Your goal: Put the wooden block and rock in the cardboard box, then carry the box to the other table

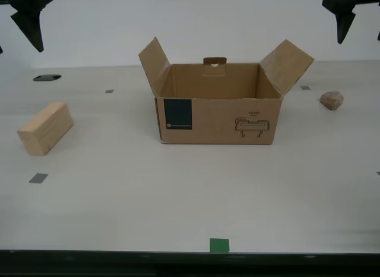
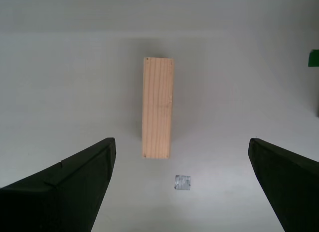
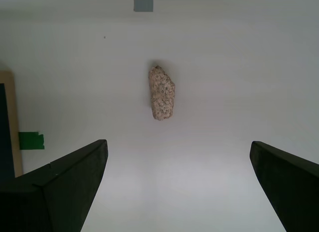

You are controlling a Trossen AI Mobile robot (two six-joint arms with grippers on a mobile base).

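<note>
The cardboard box (image 1: 217, 113) stands open on the cream table, flaps spread, and nothing shows inside it. The wooden block (image 1: 46, 128) lies toward the exterior view's left, apart from the box. The rock (image 1: 332, 100) lies toward that view's right. My second gripper (image 2: 182, 142) hangs open high above the wooden block (image 2: 158, 107), one of its fingers (image 1: 31, 24) showing at the exterior view's top left. My first gripper (image 3: 178, 142) hangs open high above the rock (image 3: 162, 92), a finger (image 1: 343, 15) at the top right. The other table is out of view.
Grey tape squares (image 1: 38, 178) mark the tabletop, and a green tape piece (image 1: 219, 245) sits at its near edge. A dark oval hole (image 1: 47, 78) lies at the back on the exterior view's left. A pale wall stands behind.
</note>
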